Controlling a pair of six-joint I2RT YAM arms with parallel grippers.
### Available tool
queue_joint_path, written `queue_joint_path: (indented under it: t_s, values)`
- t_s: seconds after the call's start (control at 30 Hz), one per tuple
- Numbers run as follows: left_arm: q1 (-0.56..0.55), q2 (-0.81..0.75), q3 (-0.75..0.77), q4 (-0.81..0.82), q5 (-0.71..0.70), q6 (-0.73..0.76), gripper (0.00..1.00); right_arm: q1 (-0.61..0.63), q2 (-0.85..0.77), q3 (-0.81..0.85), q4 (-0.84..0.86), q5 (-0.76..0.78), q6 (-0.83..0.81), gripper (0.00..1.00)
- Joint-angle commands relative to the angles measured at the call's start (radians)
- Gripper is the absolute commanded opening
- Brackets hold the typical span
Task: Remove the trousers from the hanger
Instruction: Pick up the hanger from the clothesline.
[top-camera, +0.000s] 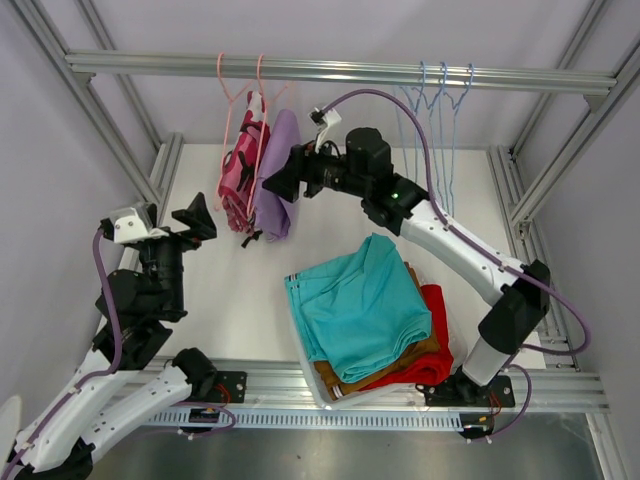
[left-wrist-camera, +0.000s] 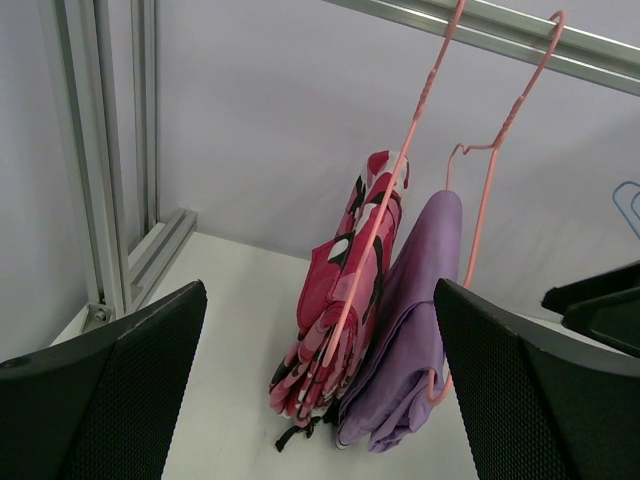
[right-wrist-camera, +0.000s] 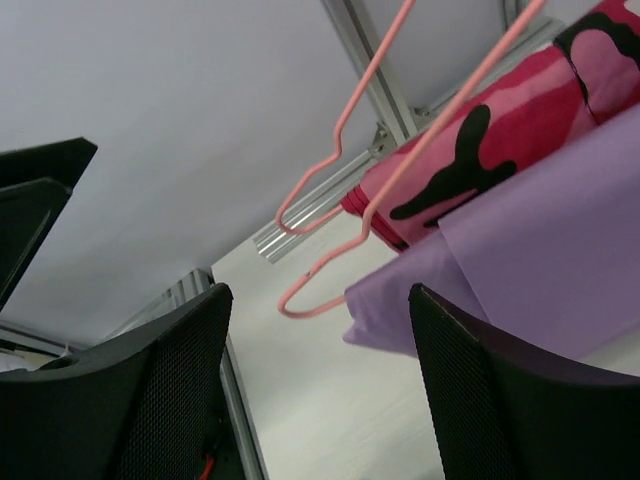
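Evidently the job is partly done: the teal trousers (top-camera: 360, 300), the mustard-brown trousers (top-camera: 335, 378) and the red trousers (top-camera: 432, 335) lie stacked in a white bin at about 5 o'clock in the overhead view. The lilac trousers (top-camera: 284, 130) and the pink camouflage trousers (top-camera: 240, 170) hang side by side, touching, on pink hangers (right-wrist-camera: 375, 65) hooked over the rail (top-camera: 340, 70) at about 11 o'clock. Bare blue hangers (top-camera: 435, 85) hang from the same rail at 1 o'clock.

The right tool (top-camera: 275, 180) sits just beside the lilac pair on its 3 o'clock side. Its jaws stand apart with nothing between them, and I cannot tell whether a finger brushes the cloth. The left tool (top-camera: 195, 215) waits at about 8 o'clock from the hanging pair, spread fully and empty, facing both garments.

The step in hand looks like the approach to the lilac pair. Next, the right tool probably needs to close on the folded lilac cloth below the hanger bar. It should catch neither the wire nor the camouflage pair pressed against it. Then it can draw the cloth sideways toward 3 o'clock, off the bar. The hanger may swing or lift off the rail, so the left tool could steady it.
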Motion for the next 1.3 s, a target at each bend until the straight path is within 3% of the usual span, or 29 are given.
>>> queue_joint_path:
  t_s: [0.0, 0.43, 0.67, 1.03, 1.27]
  values:
    - [0.015, 0.004, -0.003, 0.033, -0.001, 0.018, 0.99, 0.012, 0.069, 0.092, 0.112, -0.041, 0.028, 0.76]
    - [0.015, -0.016, -0.015, 0.036, 0.030, 0.015, 0.99, 0.045, 0.364, 0.414, 0.057, 0.002, -0.015, 0.79]
    - [0.015, -0.014, -0.030, 0.060, 0.036, 0.040, 0.99, 0.045, 0.376, 0.370, 0.172, 0.008, 0.006, 0.76]
    - [0.015, -0.016, -0.033, 0.059, 0.049, 0.044, 1.00, 0.036, 0.310, 0.212, 0.362, 0.014, 0.080, 0.31]
    - [0.015, -0.008, -0.033, 0.051, 0.066, 0.037, 1.00, 0.038, 0.252, 0.150, 0.384, 0.046, 0.075, 0.00]
